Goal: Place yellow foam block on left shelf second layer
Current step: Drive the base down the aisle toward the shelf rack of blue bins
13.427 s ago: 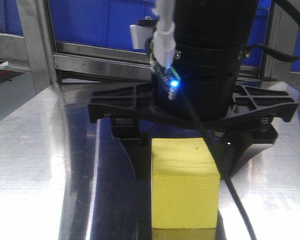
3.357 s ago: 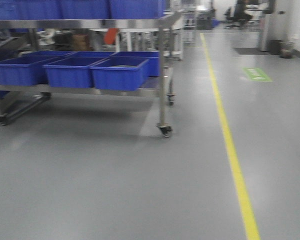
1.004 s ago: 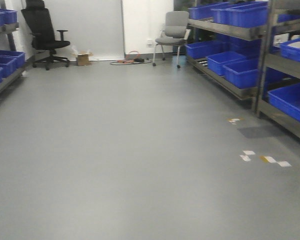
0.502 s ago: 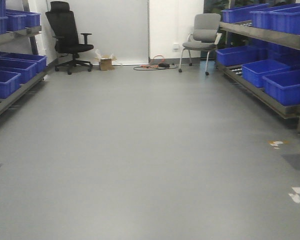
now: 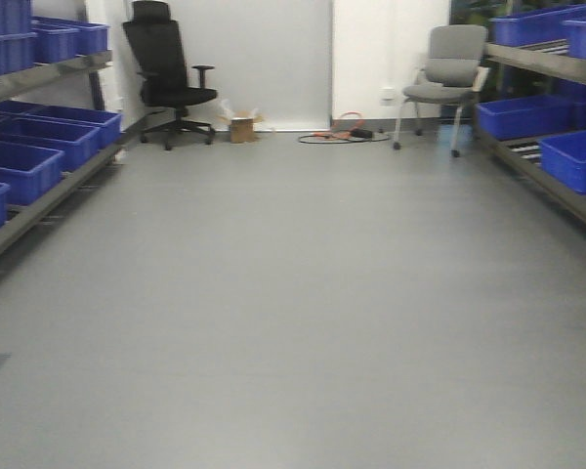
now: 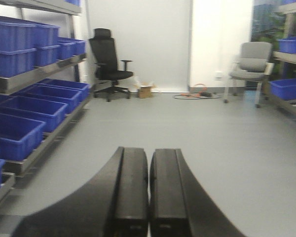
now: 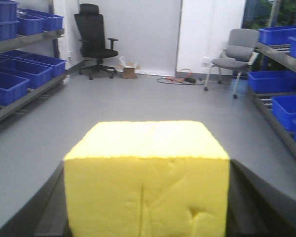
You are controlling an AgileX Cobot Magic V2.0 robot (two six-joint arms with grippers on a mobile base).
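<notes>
The yellow foam block (image 7: 147, 182) fills the lower middle of the right wrist view. My right gripper (image 7: 147, 163) is shut on it, one dark finger (image 7: 52, 210) at its left face and another at its right, carrying it above the grey floor. My left gripper (image 6: 149, 150) is shut with its two black pads pressed together and nothing between them. The left shelf (image 5: 39, 80) runs along the left wall, its metal tiers holding blue bins (image 5: 24, 161); it also shows as the left shelf (image 6: 37, 74) in the left wrist view. Both grippers are well short of it.
A black office chair (image 5: 171, 73), a small cardboard box (image 5: 241, 129), floor cables (image 5: 347, 135) and a grey chair (image 5: 449, 78) stand at the far wall. Another shelf with blue bins (image 5: 557, 127) lines the right side. Grey floor lies between.
The front view has swung left: chairs and far wall slid rightward, more of the left shelf came in, and the right shelf slid toward the edge. Much earlier the block stood on a metal surface.
</notes>
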